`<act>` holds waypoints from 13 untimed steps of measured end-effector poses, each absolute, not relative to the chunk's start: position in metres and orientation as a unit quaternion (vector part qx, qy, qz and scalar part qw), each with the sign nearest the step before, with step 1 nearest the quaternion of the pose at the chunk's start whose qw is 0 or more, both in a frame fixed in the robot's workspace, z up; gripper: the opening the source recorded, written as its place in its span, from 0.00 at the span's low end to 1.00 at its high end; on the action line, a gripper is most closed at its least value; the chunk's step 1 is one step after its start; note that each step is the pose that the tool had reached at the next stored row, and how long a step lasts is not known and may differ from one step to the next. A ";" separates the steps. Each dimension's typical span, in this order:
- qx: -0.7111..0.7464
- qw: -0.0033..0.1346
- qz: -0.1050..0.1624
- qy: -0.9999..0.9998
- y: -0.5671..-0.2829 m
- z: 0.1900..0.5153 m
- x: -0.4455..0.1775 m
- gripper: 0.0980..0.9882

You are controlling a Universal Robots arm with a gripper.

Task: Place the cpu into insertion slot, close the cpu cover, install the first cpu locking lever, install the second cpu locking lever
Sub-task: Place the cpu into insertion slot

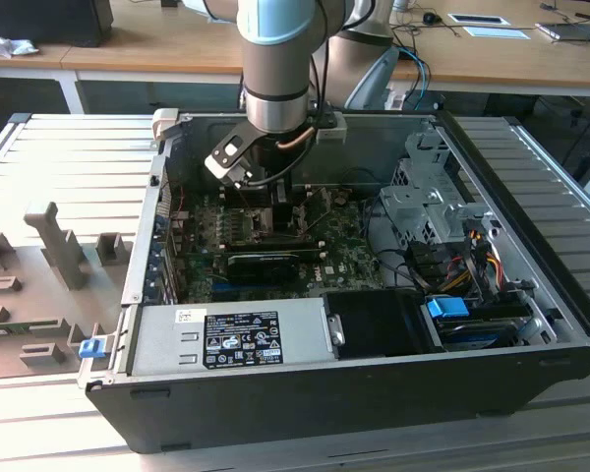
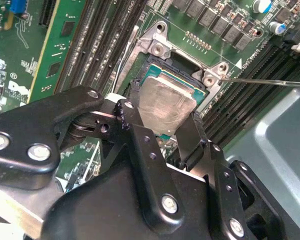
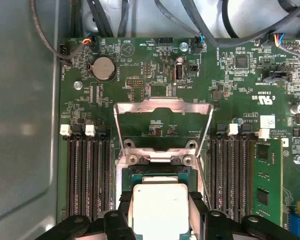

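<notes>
Exterior view: arm hung down into the open computer case (image 1: 324,398) on the slatted metal surface (image 1: 69,147), hand (image 1: 275,211) low over the green board (image 1: 349,258). The arm's own wrist blocked the spot beneath it. This view also took in the grey power supply (image 1: 177,339) along the case's front wall and a long black card (image 1: 275,264) just beside the hand. Both wrist views looked past the hand (image 2: 162,117) (image 3: 161,202) and showed it clenched on the chip (image 2: 167,102) (image 3: 160,207), with one black finger (image 2: 132,125) against each of two opposite edges of the pale metal face. The chip lay directly over the socket (image 3: 160,171), whose dark rim showed just past the chip's far edge. Could not tell whether the chip was seated or held just above the socket. In the first wrist view the cover (image 3: 162,104) stood open, raised on its hinge at the socket's far side, with board visible through its cut-out middle. A coin battery (image 3: 103,68) lay beyond it, and memory slots (image 3: 90,175) ran along both sides of the socket. The second wrist view gave the hinge end close up, with two round screws (image 2: 160,48) and a thin metal rod (image 2: 270,81) running out beside the socket. The chip's near edge was cut off by the picture's bottom in the first wrist view and showed in part between the fingers in the second.
</notes>
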State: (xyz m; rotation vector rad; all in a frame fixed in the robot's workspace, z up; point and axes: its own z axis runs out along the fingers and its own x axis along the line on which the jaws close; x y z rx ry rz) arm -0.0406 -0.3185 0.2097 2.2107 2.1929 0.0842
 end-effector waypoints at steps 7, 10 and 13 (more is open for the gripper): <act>0.714 0.016 0.025 0.700 -0.318 0.205 -0.041 0.49; 0.714 0.016 0.024 0.699 -0.318 0.204 -0.041 0.49; 0.714 0.016 0.025 0.699 -0.318 0.203 -0.041 0.49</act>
